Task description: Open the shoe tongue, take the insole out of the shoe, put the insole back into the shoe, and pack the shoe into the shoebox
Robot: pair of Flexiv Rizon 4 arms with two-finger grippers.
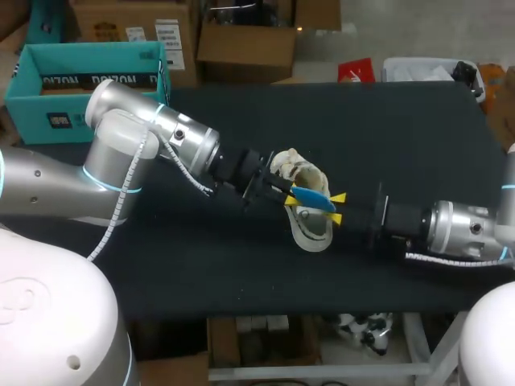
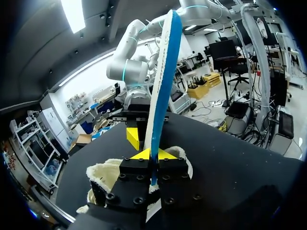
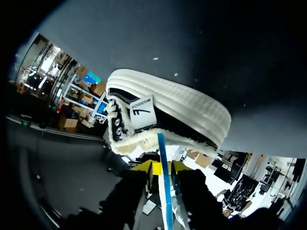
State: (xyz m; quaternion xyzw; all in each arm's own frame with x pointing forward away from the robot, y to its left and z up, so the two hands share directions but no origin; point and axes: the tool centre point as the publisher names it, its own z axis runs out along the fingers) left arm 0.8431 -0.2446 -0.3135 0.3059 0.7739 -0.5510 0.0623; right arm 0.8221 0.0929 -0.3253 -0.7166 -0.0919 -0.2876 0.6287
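Left gripper (image 2: pixel 152 154): clamped on the near end of the blue insole (image 2: pixel 165 72).
Right gripper (image 1: pixel 337 207): at the insole's far end; its fingers are opening around it.
Shoe (image 1: pixel 310 232): mid-table (image 1: pixel 241 265), upright on its sole beneath the insole.
Handling: insole likely light and bendy; pinch its flat faces near one end.

From the left wrist, the left gripper (image 2: pixel 152 154) hides the shoe's (image 2: pixel 108 172) middle and the insole's (image 2: pixel 163 81) lower end. Well behind the shoe, the left arm (image 1: pixel 121 153) covers the shoebox's (image 1: pixel 80 80) near corner.
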